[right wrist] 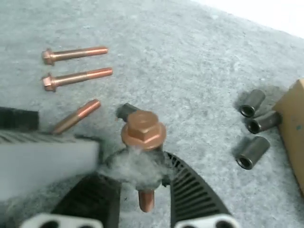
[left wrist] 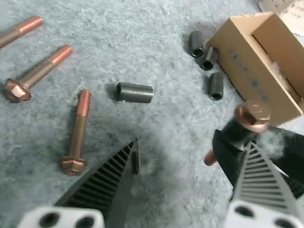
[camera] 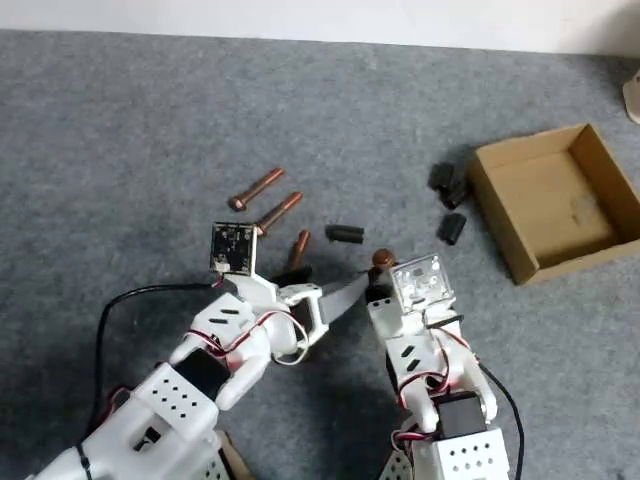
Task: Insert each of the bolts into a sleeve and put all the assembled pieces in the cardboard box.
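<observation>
Tools at close quarters: my right tool (right wrist: 140, 175) is clamped on a black sleeve (right wrist: 124, 167) with a copper bolt (right wrist: 143, 129) through it, head up, tip showing below. My left tool (left wrist: 176, 147) sits just beside it, jaws apart, gripping nothing. Three loose bolts (camera: 278, 212) and a lone sleeve (camera: 345, 234) lie near on the grey surface (camera: 150, 120). Three more sleeves (camera: 452, 228) wait beside the cardboard box (camera: 498, 212). I judge the carry comes next: keep the piece upright so the bolt stays seated, then release low inside the walls.
</observation>
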